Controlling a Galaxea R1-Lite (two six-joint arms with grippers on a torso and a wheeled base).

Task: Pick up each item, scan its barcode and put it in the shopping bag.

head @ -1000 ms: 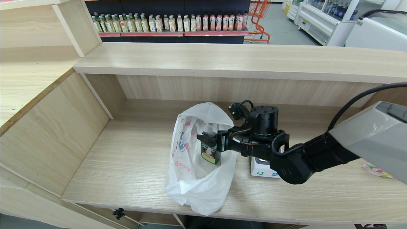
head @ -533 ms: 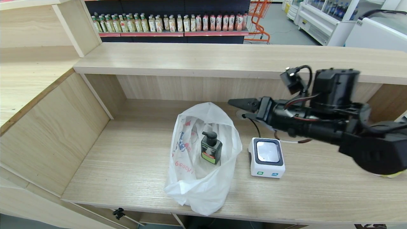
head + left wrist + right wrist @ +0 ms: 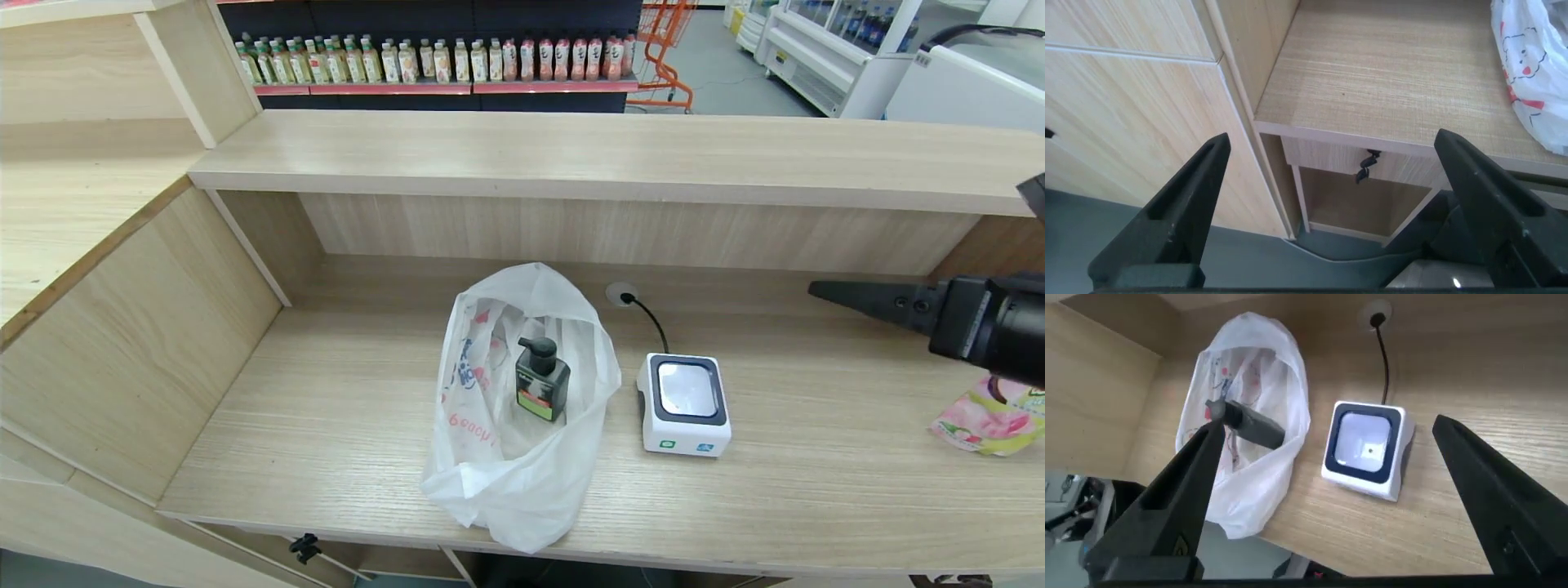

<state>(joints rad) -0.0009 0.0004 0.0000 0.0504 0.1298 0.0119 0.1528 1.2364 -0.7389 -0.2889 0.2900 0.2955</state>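
Drinks [image 3: 441,59] on store shelves fill the background, beyond a raised ledge [image 3: 604,155] that runs along the back edge of the wooden surface [image 3: 816,490].

The bag [image 3: 490,474], white plastic with its mouth gaping upward, sits near the front edge, left of the middle. A dark pump bottle [image 3: 541,384] stands upright inside it. The scanner [image 3: 684,404] lies just beside the bag on its right, not touching it. Its cable [image 3: 649,318] runs to a port near the back edge. A pink pouch [image 3: 992,416] lies at the right edge.

The right claw [image 3: 1323,429] hangs above the surface near the right edge, its jaws spread wide and holding nothing, tips pointing left. It is well apart from bag and bottle, with the scanner between them and the pouch just below its wrist. The left claw [image 3: 1333,140] is also spread wide and holding nothing. It sits low, off the front left corner, facing the front edge.

A broad stretch of wood lies between scanner and pouch. Another lies between the bag and the slanted wall [image 3: 147,343] at the left edge. The ledge overhangs the back edge.
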